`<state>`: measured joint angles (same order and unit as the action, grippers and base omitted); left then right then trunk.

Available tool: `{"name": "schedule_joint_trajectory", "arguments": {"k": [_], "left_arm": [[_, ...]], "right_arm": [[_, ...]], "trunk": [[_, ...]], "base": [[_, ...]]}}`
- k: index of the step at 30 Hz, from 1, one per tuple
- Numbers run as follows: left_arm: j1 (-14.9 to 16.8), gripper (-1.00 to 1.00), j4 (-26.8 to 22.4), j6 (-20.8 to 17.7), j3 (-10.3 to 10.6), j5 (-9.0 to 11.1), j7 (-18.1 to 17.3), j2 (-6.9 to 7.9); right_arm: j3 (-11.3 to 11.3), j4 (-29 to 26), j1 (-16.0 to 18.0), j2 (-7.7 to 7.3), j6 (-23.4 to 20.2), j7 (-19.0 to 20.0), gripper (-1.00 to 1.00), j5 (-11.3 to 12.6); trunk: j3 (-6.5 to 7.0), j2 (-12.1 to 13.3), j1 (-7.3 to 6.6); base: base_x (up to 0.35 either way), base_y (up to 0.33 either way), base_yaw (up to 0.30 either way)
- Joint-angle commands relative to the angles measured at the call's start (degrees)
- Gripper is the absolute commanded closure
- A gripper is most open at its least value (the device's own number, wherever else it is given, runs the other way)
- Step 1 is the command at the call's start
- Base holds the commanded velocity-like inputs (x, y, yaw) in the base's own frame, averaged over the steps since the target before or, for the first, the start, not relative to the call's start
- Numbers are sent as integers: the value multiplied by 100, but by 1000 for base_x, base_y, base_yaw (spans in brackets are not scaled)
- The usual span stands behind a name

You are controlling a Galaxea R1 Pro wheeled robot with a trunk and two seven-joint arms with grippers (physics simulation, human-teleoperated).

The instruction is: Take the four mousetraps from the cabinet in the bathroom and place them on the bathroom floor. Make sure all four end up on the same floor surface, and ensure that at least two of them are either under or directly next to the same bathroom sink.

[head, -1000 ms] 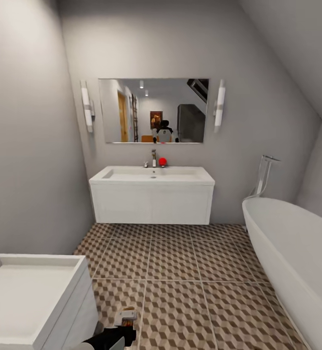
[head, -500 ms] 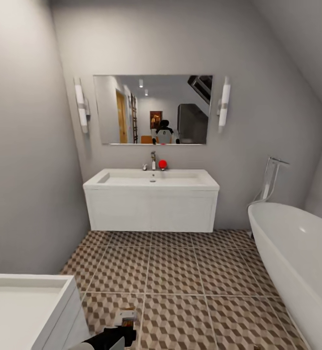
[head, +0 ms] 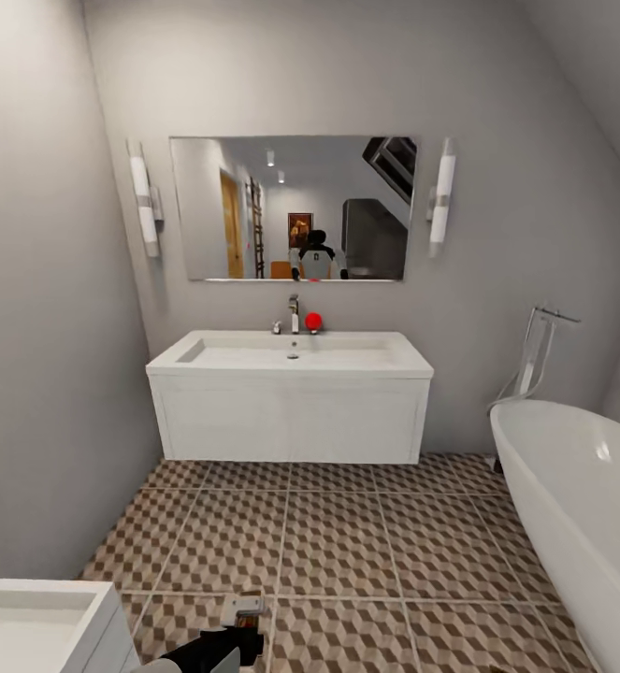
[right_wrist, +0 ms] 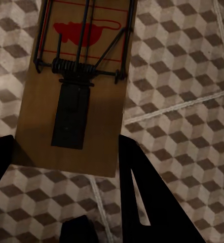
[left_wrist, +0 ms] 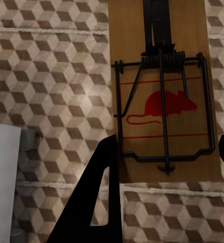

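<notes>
A tan wooden mousetrap (left_wrist: 162, 109) with dark spring wire and a red mouse print hangs between the fingers of my left gripper (left_wrist: 168, 147), above the cube-patterned bathroom floor (left_wrist: 56, 86). In the head view that gripper (head: 241, 628) sits at the bottom edge with the mousetrap (head: 244, 609) at its tip. A second mousetrap (right_wrist: 81, 66) is held in my right gripper (right_wrist: 66, 144) over the same tiles. The white bathroom sink (head: 291, 407) with its chrome tap hangs on the far wall, straight ahead across the bathroom floor (head: 338, 542). The cabinet is partly in view.
A white oval bathtub (head: 581, 505) with a tall chrome filler lines the right side. A white cabinet (head: 29, 626) juts in at the lower left. A mirror (head: 291, 207) and two wall lamps hang above the sink. A small red object (head: 313, 321) sits by the tap.
The whole view has shifted: the camera has moved closer to the sink, and the lower-left cabinet has slid further out of the picture. The left gripper and its mousetrap hold the same pose.
</notes>
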<state>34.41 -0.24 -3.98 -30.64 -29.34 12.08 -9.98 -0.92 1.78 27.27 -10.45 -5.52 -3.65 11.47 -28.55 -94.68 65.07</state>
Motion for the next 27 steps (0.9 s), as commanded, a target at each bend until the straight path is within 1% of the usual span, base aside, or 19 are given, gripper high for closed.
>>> {"name": "schedule_joint_trajectory", "arguments": {"k": [1,27], "left_arm": [[4,100,-3,-25,-40,-63,22,-2],[4,100,-3,-42,-56,-45,31,-2]], "right_arm": [[-5,7,7,0,-7,5,100,57],[-5,7,7,-9,-7,5,100,57]], "trunk": [[-6,-3,3],[-6,-3,3]], "base": [[322,0,0],[323,0,0]]}}
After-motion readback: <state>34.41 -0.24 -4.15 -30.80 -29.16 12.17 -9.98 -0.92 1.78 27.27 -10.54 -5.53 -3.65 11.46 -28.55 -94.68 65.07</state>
